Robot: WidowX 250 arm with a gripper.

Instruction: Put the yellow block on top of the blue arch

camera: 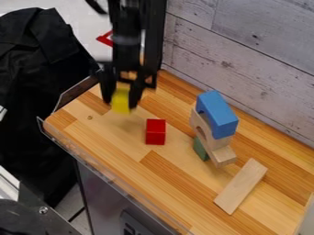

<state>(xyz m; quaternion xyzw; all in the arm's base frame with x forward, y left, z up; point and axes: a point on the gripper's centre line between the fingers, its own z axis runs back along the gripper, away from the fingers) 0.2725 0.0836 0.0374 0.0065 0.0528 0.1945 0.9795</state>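
My gripper (121, 101) hangs over the upper left part of the wooden table, shut on the yellow block (120, 101), which is held between its fingers above the surface. To the right stands a stack with the blue arch (217, 114) on top. The blue arch rests on a wooden arch (200, 123), and below that are a wooden plank piece (222, 156) and a green block (200, 149). The yellow block is apart from the stack, left of it.
A red block (155, 131) sits on the table (116, 142) between the gripper and the stack. A flat wooden plank (241, 186) lies at the lower right. A whitewashed plank wall (245, 50) stands behind, and a clear rim (104, 166) runs along the left edge.
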